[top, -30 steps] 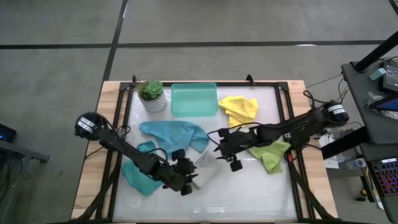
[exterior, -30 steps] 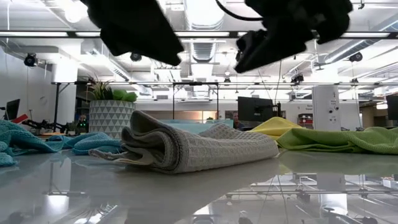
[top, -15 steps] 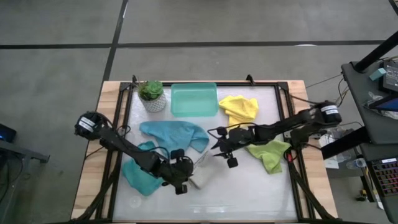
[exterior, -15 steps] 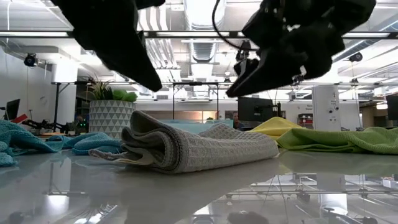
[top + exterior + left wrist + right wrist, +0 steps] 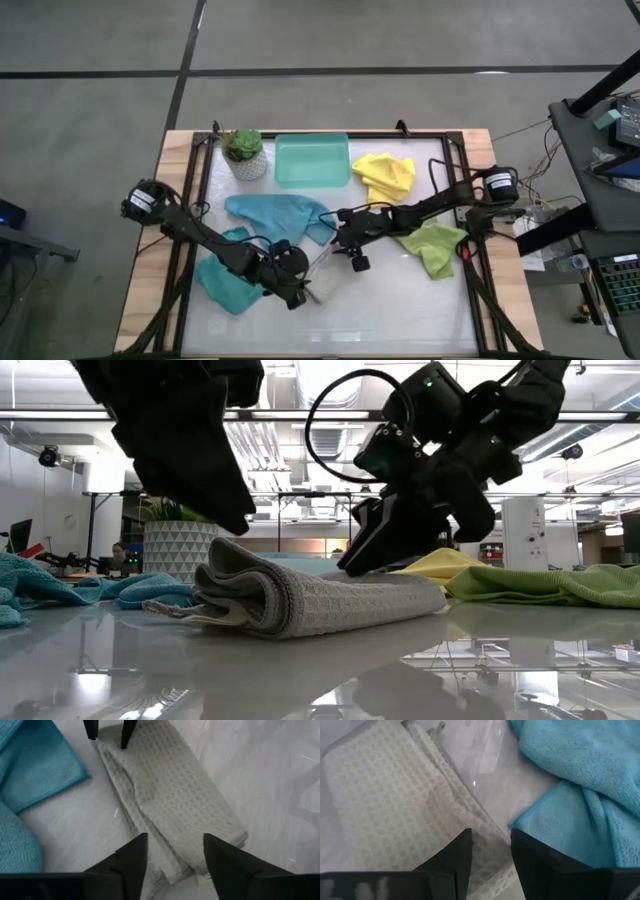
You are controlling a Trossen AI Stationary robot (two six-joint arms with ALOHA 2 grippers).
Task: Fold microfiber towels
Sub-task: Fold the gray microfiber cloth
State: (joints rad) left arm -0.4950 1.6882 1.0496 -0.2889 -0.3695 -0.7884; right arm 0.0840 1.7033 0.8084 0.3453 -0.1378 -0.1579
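A: What is going on now?

B: The robot is folding the grey towel. It lies rolled in a thick fold near the middle of the surface, a bit toward 6 o'clock.

A: Where are the tools?

B: The left tool hangs over one end of the grey towel, fingers spread, holding nothing. The right tool is at the other end, by the blue towel at 10 o'clock. Its fingers stand a little apart, with nothing pinched that I can see.

A: What comes next?

B: I think each tool must pinch an edge and flatten the fold neatly.

A: What changed?

B: A moment ago both tools were higher up. Now they have dropped lower, but only the right one is down on the grey towel. The towel itself has not moved.
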